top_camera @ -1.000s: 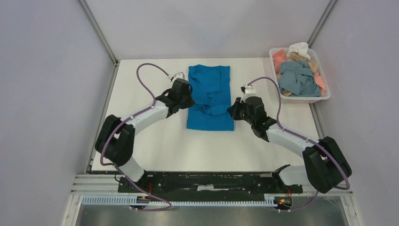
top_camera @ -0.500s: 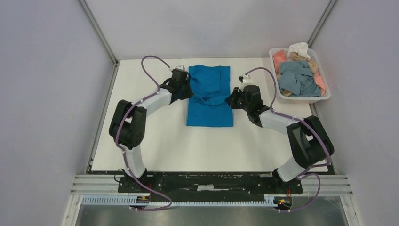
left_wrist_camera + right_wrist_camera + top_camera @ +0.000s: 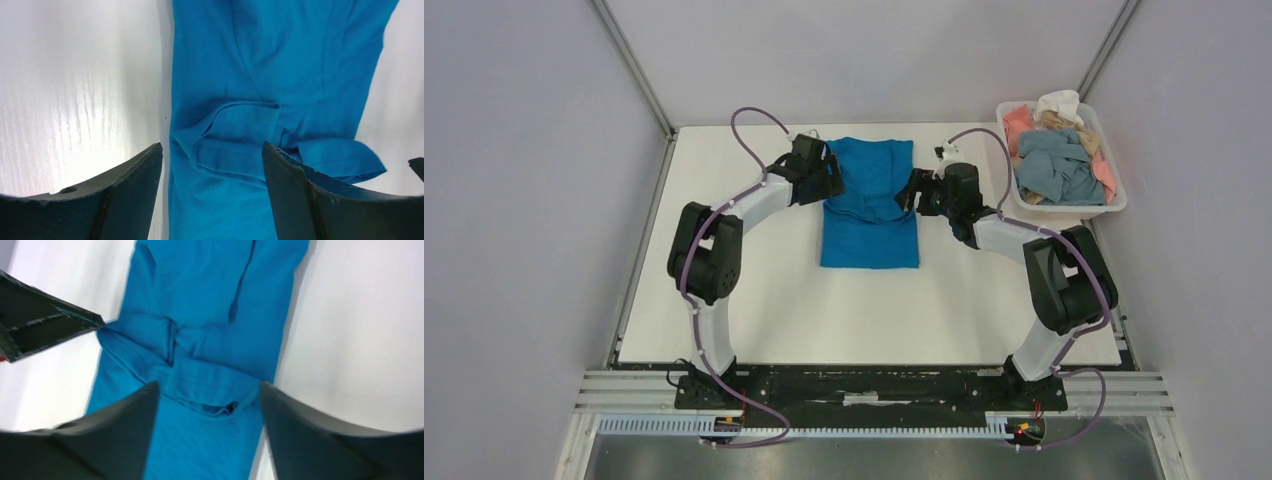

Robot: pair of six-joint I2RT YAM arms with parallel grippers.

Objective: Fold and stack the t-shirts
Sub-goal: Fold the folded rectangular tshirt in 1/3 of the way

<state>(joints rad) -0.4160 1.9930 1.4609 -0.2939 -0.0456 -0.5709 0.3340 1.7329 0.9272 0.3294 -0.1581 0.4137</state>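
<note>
A bright blue t-shirt lies flat on the white table as a broad rectangle, with rumpled folds across its middle. My left gripper hovers open over the shirt's left edge, with rumpled cloth below it. Over the shirt's right edge my right gripper is open too and grips nothing. The other t-shirts, grey-blue, salmon pink, tan and white, lie heaped in the tray.
The white plastic tray stands at the table's far right corner. Grey walls and metal frame posts close in the table at the back and sides. The left gripper's finger shows in the right wrist view.
Both grippers have slid along the blue shirt's edges toward the far end and gone from shut to open. The shirt stays flat on the table.
</note>
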